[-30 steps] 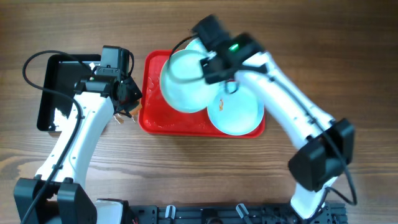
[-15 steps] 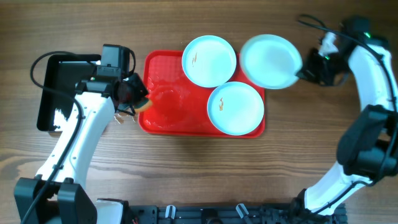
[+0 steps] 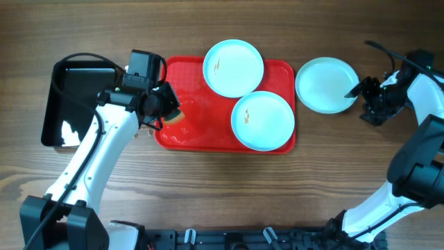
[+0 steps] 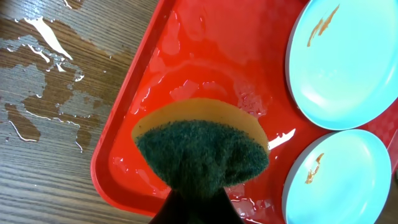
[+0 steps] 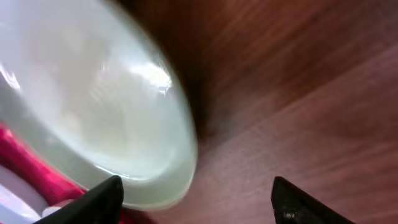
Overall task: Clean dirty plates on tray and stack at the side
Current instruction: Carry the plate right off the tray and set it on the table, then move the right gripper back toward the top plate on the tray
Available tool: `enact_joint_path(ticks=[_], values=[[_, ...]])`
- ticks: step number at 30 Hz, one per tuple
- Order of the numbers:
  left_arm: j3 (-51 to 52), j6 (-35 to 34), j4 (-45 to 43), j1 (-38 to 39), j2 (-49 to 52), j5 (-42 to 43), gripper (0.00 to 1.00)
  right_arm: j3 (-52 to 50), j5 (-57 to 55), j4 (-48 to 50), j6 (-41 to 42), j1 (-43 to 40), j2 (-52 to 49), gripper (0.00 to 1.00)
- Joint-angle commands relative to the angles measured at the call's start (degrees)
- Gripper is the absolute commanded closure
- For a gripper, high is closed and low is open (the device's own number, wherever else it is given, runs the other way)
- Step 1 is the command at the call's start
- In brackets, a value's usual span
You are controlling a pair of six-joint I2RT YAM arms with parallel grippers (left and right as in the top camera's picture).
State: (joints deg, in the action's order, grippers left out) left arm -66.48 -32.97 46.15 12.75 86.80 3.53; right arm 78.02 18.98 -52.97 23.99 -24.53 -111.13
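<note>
The red tray (image 3: 196,135) holds two pale plates, one at the back (image 3: 233,67) and one at the front right (image 3: 262,121), each with a brown smudge. A third plate (image 3: 326,85) lies flat on the wood to the right of the tray, with no smudge showing. My left gripper (image 3: 165,110) is shut on a yellow sponge with a green scrub pad (image 4: 199,149), over the wet left part of the tray (image 4: 205,56). My right gripper (image 3: 368,97) stands open at the third plate's right rim (image 5: 99,106); its jaws (image 5: 199,196) hold nothing.
A black tray (image 3: 55,104) sits at the far left of the table. Water puddles (image 4: 37,74) lie on the wood between it and the red tray. Bare wood runs along the front and the far right.
My right arm carried a plate from above the tray out to the right, set it on the wood and opened. The left gripper moved right with the sponge, further over the tray.
</note>
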Motion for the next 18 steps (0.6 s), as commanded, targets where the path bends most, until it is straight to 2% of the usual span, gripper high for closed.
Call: enact_joint_path(ticks=[1,6,10,11,13,14,18], values=[[-0.17,-0.48,-0.31,0.15,0.33,0.04,0.96,1.44,1.57,-2.36,-3.17,0.59,1.11,0.23],[-0.17,-0.48,-0.50,0.17,0.33,0.04,0.96,6.93,7.04,-4.92,-8.33,7.50,9.22,0.22],[-0.17,-0.48,-0.72,0.17,0.33,0.04,0.96,12.09,3.26,-0.50,-10.47,20.76,13.14,0.05],[-0.17,-0.48,-0.70,0.17,0.33,0.04,0.96,13.49,-2.73,0.24,-10.08,25.49,12.57,0.01],[-0.15,0.07,-0.48,0.17,0.33,0.04,0.96,16.72,-11.56,-2.10,-9.86,32.09,9.40,0.01],[-0.15,1.27,-0.37,0.17,0.33,0.00,0.96,21.16,-13.73,-5.86,-10.45,36.26,3.93,0.00],[-0.15,1.22,-0.33,0.17,0.33,0.04,0.96,26.58,-14.60,-3.98,-9.60,39.41,-6.56,0.00]])
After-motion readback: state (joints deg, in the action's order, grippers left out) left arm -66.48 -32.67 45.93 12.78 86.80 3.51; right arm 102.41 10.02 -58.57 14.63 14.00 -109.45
